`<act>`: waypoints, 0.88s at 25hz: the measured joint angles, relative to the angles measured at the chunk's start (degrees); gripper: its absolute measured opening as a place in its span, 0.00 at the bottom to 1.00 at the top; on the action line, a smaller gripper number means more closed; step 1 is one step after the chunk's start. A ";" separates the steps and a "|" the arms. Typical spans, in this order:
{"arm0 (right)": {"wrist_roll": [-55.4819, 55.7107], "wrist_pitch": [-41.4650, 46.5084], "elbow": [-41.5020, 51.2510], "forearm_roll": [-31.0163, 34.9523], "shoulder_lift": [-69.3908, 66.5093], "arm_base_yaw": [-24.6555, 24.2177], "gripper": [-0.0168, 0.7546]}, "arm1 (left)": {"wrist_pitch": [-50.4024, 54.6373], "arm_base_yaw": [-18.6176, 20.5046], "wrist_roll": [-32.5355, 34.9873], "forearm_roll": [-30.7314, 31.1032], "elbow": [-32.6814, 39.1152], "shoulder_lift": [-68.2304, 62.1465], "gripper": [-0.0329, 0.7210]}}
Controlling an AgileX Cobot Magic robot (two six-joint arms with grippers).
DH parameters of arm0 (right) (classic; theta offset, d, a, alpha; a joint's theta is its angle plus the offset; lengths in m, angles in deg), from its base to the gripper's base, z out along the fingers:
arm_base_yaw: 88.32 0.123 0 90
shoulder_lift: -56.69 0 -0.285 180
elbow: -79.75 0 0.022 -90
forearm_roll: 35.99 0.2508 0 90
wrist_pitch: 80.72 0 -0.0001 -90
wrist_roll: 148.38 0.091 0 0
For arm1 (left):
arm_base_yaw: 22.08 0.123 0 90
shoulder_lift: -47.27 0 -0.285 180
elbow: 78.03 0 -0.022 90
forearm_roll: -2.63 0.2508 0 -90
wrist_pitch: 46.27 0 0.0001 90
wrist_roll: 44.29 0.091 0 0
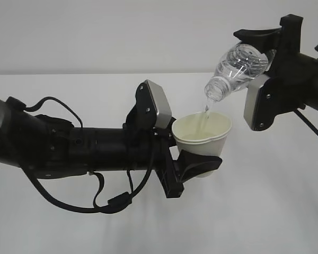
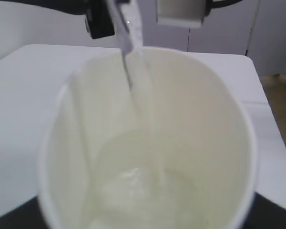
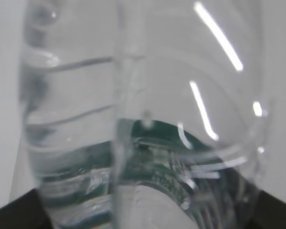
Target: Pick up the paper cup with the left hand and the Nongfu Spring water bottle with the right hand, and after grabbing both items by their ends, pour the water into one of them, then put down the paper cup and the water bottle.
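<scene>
Left fingers clasp paper cup; right fingers clasp bottle.

Blurring the paper cup in the left wrist view, its near rim running off the bottom edge below the fingers. Filling the right wrist view, the Nongfu Spring water bottle smearing out of focus, its base hiding between the right hand fingers.
</scene>
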 joint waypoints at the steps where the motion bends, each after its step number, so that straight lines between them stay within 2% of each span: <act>1: 0.00 -0.09 0.00 0.00 0.00 0.00 0.65 | 0.00 0.00 0.00 0.00 0.00 0.00 0.61; 22: -0.09 -0.56 0.00 0.00 0.00 0.00 0.65 | 0.00 0.00 0.00 1.61 0.00 0.00 0.61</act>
